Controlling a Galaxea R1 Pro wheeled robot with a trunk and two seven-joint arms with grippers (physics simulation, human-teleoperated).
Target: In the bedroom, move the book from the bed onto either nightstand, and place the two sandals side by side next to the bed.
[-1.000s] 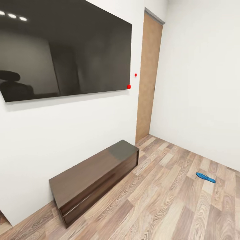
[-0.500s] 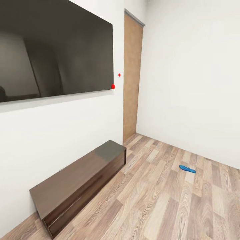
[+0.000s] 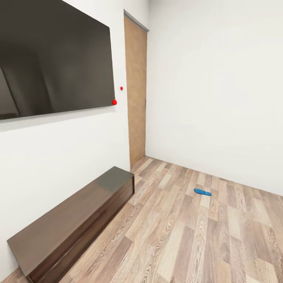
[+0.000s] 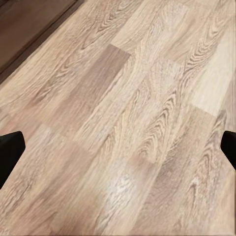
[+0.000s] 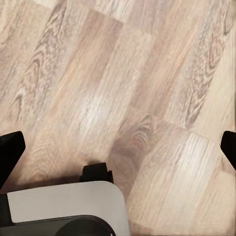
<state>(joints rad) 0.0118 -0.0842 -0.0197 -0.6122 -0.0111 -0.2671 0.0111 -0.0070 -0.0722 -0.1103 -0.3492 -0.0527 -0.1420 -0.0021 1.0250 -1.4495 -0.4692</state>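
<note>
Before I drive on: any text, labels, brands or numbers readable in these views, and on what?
None: no readable text in any view.
The dark wall screen bears no brand or lettering, just dim reflections.
The two red dots by its corner are plain marks, not signs.
The blue sandal is too small to show any print.
The dark wood bench cabinet, the brown door and the plank floor are unmarked.

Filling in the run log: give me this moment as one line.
phase: in transit | sandal: one, flat on floor near far wall | left end effector: open, empty | right end effector: open, empty
</note>
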